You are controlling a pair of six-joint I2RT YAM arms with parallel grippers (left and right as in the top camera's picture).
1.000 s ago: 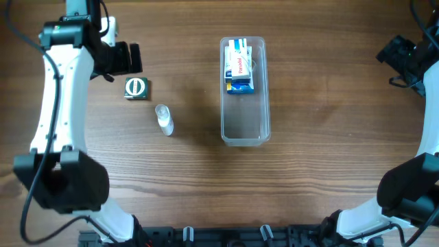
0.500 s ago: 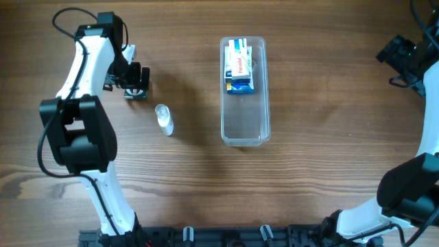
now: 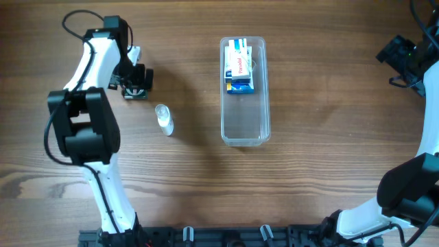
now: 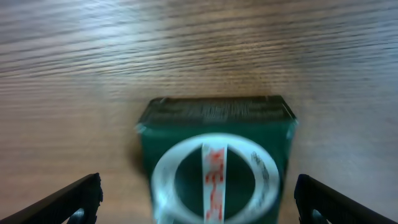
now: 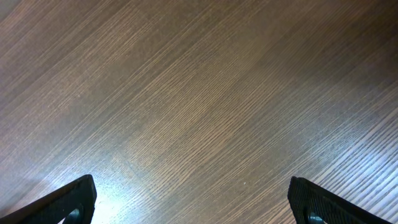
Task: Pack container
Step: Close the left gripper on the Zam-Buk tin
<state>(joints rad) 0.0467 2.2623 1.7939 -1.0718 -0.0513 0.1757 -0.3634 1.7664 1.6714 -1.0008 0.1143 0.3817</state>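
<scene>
The container [image 3: 245, 118] is a long clear tub at the table's middle, with blue-and-white and red-and-white boxes [image 3: 239, 66] in its far end. A dark green box with a white ring on top [image 4: 214, 163] lies at the far left; in the overhead view [image 3: 130, 94] my left gripper mostly covers it. My left gripper [image 3: 135, 77] is open, and in its wrist view [image 4: 198, 204] its fingers stand either side of the box without touching it. A small clear bottle [image 3: 164, 119] lies to the right of the green box. My right gripper [image 3: 403, 57] is open and empty at the far right.
The right wrist view shows only bare wood between the open fingers [image 5: 193, 200]. The near half of the container holds nothing.
My left arm has swung in and down over the green box, so the open fingers now straddle it. The right arm, bottle and container have not moved.
</scene>
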